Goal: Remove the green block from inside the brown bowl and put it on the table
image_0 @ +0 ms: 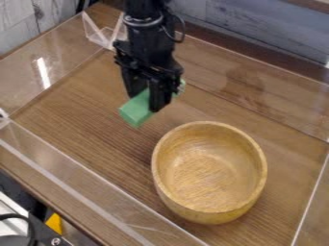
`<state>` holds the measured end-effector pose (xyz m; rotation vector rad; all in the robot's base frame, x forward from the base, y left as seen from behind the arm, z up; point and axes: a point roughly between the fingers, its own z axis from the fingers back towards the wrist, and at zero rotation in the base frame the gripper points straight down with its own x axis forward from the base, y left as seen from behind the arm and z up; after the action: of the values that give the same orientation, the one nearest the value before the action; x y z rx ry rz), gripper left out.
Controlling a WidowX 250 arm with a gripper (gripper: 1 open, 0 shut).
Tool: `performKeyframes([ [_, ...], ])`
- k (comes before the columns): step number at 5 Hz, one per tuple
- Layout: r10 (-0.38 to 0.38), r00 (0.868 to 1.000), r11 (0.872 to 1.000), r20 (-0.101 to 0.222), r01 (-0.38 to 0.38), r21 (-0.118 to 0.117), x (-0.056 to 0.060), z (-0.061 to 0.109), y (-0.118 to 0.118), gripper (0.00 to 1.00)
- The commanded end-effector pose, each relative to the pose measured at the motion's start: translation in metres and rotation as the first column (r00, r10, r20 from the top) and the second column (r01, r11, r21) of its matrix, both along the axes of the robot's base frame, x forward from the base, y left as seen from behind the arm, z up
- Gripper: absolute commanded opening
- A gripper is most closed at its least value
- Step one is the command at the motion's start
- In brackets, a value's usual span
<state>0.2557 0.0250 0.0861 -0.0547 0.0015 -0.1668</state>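
Beside grainy round brown bowl [210, 171], matte green block [137, 112]

The black gripper [145, 100] points straight down, its fingers clamped on the green block [135, 110], which hangs tilted just above the table [77, 115]. The brown bowl [210, 171] sits empty near it, toward the lower right, apart from the block.

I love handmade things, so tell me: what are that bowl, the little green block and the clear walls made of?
The brown bowl looks like turned wood, light brown with visible grain. The green block, held in the gripper, is plain matte green, possibly painted wood or foam. The walls look like clear acrylic, showing glossy reflections.
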Motion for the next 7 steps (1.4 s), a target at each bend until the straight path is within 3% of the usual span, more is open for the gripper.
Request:
performKeyframes([
  [1, -0.030, 0.999, 0.999, 0.035, 0.030, 0.014, 0.003, 0.003, -0.009, 0.00],
  [3, -0.082, 0.996, 0.996, 0.032, 0.081, 0.034, 0.005, -0.014, -0.014, 0.00],
  [7, -0.122, 0.992, 0.992, 0.019, 0.121, 0.033, 0.008, -0.005, -0.010, 0.00],
])
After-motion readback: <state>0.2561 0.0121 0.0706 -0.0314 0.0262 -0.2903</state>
